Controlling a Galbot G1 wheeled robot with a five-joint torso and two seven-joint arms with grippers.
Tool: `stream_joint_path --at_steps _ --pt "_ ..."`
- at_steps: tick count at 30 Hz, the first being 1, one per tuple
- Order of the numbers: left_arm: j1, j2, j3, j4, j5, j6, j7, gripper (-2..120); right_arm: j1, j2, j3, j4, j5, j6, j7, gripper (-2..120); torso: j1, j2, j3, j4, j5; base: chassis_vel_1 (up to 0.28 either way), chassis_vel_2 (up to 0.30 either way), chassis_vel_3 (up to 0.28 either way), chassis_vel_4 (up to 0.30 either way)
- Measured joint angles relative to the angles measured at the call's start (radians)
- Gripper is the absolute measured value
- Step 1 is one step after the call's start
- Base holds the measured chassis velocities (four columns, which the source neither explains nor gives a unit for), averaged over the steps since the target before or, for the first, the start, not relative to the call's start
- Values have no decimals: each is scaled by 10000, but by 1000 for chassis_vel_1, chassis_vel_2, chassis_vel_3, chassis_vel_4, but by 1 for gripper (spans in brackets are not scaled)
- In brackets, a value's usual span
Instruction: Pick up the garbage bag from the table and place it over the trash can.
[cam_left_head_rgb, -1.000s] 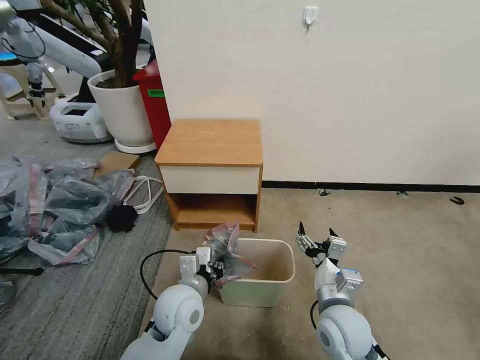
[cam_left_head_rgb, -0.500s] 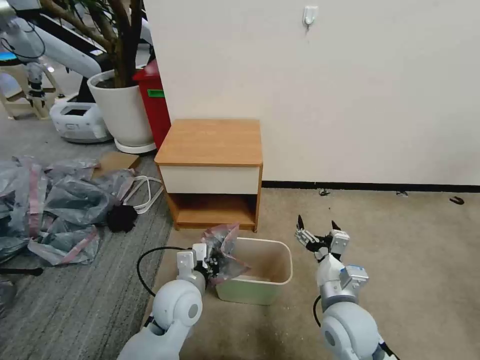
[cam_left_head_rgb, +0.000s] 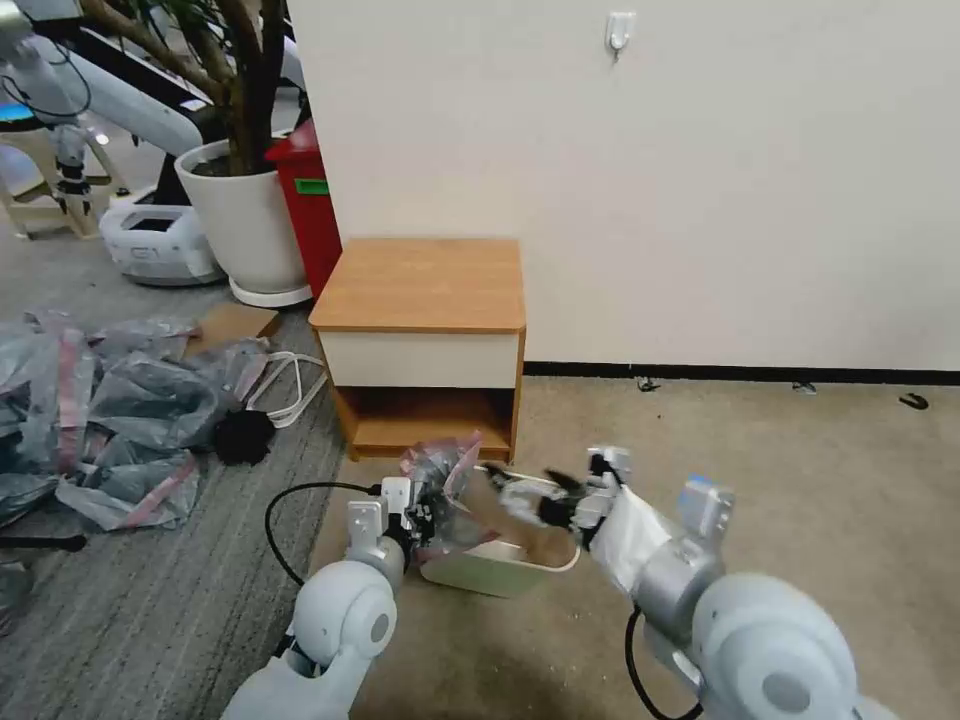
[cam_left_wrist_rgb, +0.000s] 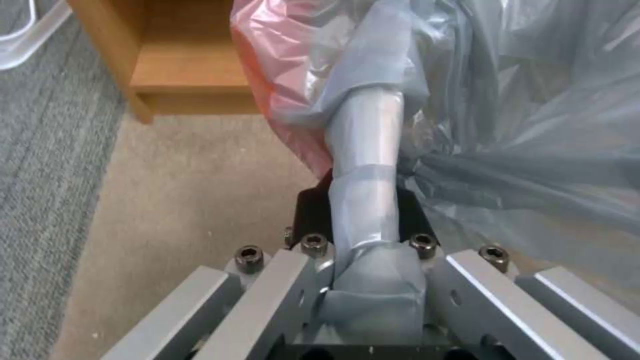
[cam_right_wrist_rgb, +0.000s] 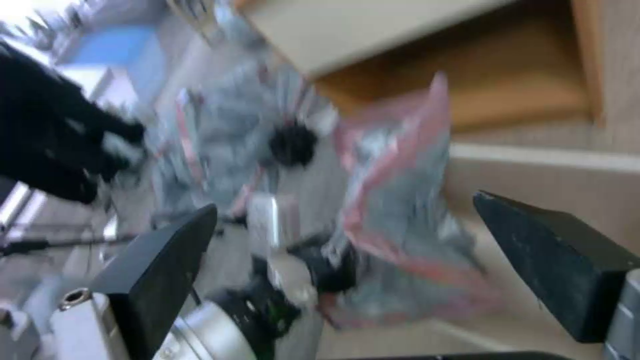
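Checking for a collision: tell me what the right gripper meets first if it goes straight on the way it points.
Probably the garbage bag: the open right gripper, over the trash can, points across at it, bunched in the left gripper. Depth is unclear.

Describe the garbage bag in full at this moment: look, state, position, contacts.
The garbage bag is thin, translucent grey plastic with a pink-red band, crumpled and bunched. The left gripper is shut on it, holding it at the left end of the trash can, where it drapes over the rim. The open right gripper is over the can beside it, not touching.
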Motion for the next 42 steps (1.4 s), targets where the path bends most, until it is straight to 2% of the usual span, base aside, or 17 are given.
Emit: stream_joint_path --at_steps 6,11,21,30,37,39,40,42 --pt "123 -75 42 25 672 -280 424 6 1571 396 -1071 -1143 982 -1 988 95 0 0 0 -2 -1 0 0 0 0" --pt "200 -134 37 32 879 -418 538 6 2217 778 -1481 -1617 1365 48 1386 93 0 0 0 -2 -2 0 0 0 0" --pt "253 -201 41 66 1129 -639 675 6 2831 1207 -2092 -2473 1236 89 1714 92 0 0 0 -3 -2 0 0 0 0" --pt "295 -178 21 31 1194 -780 763 6 3096 1250 -2392 -3364 721 150 1733 87 0 0 0 -3 -1 0 0 0 0" --pt "268 -178 24 31 1197 -837 779 6 3075 1257 -2543 -3611 335 156 1689 71 0 0 0 -3 0 0 0 0 0" --pt "256 -175 24 40 1197 -858 782 6 3058 1251 -2560 -3614 256 151 1665 61 0 0 0 -3 -1 0 0 0 0" --pt "256 -175 24 40 1197 -858 782 6 3058 1251 -2560 -3614 256 151 1665 61 0 0 0 -3 -1 0 0 0 0" --pt "253 -175 24 66 1197 -868 784 6 3035 1237 -2576 -3615 139 143 1623 49 0 0 0 -3 -1 0 0 0 0"
